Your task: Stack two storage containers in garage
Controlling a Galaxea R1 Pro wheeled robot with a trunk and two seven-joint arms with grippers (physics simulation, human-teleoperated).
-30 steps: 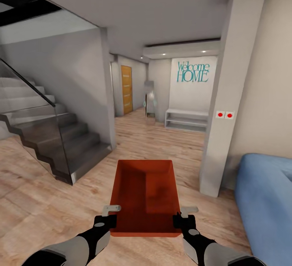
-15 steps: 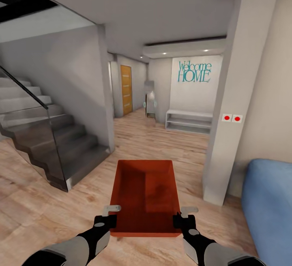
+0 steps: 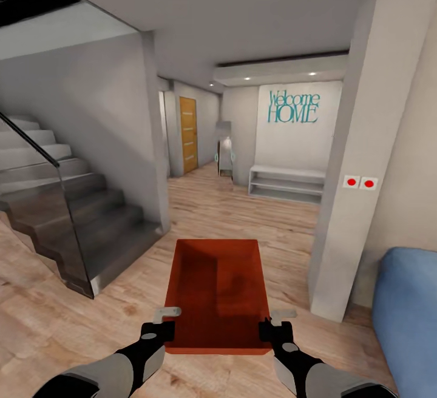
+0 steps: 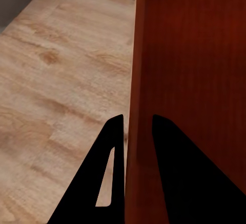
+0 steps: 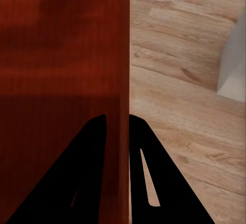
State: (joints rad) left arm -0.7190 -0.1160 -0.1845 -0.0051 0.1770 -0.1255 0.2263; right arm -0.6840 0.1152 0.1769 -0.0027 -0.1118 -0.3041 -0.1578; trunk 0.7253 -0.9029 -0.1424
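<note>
Orange-red storage container point(image 3: 218, 292), count one, lower centre of the head frame, carried above the light wood plank flooring point(image 3: 54, 319) of the living room; open top, plain straight walls, nothing inside.

Grippers, count two. My left gripper point(image 3: 159, 330) sits at the container's near left corner; in the left wrist view its two black fingers point(image 4: 110, 178) pinch the side wall between them, one inside, one outside. My right gripper point(image 3: 274, 330) does the same at the near right corner, its fingers point(image 5: 141, 178) pressed onto the opposite wall.

Surroundings, as I see them:
- One staircase point(image 3: 67, 210) with a glass balustrade, left of frame.
- One pale pillar point(image 3: 358, 161), right of centre, bearing two red round switches point(image 3: 359, 182).
- One blue sofa point(image 3: 406, 313), lower right, partly cropped.
- One wooden door point(image 3: 189, 134), far hallway.
- One low white shelf bench point(image 3: 285, 182) beneath one teal "Welcome HOME" wall lettering point(image 3: 293, 107).
</note>
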